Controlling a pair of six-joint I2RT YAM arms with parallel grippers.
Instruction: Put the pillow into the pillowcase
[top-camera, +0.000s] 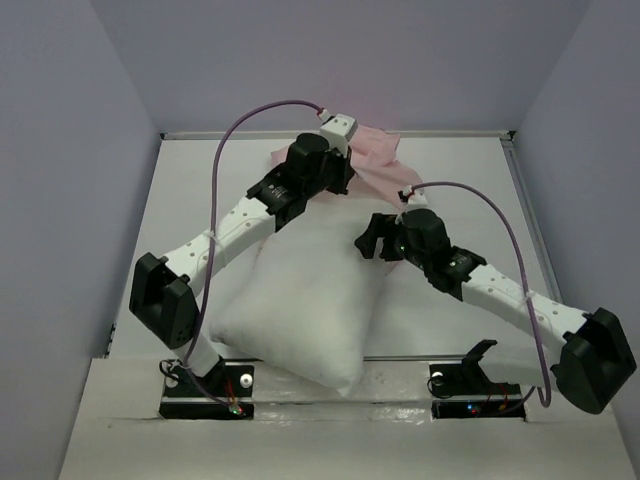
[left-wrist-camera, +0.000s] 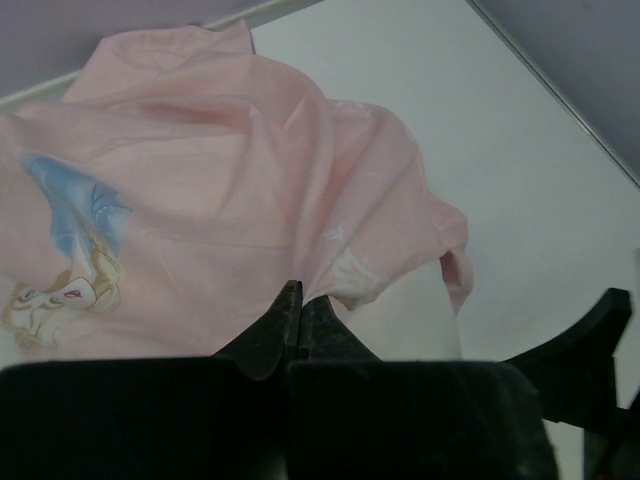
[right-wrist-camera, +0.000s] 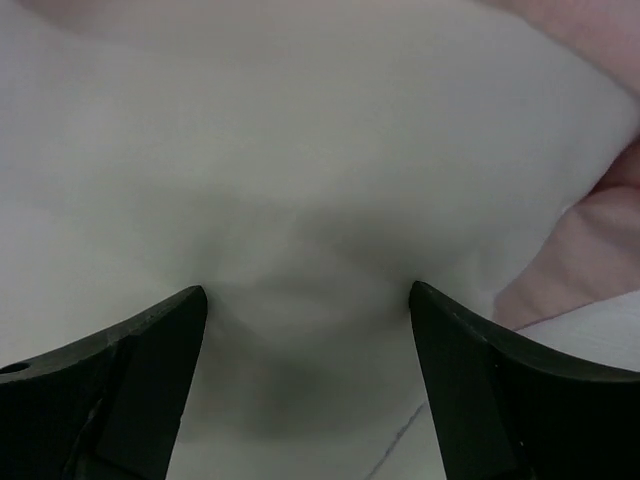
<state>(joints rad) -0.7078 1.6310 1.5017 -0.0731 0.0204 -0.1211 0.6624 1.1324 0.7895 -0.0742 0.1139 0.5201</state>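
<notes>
pillow (top-camera: 300, 310) on table (top-camera: 190, 200) centre, pillowcase (top-camera: 378, 155) behind it at far edge, touching pillow's far end

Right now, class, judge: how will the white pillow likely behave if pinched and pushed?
Probably soft: the pillow creases and dimples between the fingers of the open right gripper. Plump and puffy, so likely light for its size. Pushed, it would probably bunch and deform, not slide stiffly.

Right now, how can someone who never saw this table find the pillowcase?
Look at the far edge of the table, beyond the big white pillow. The pillowcase lies there, pinched by the left gripper. It is thin and pale pink, unlike the plump white pillow.
</notes>
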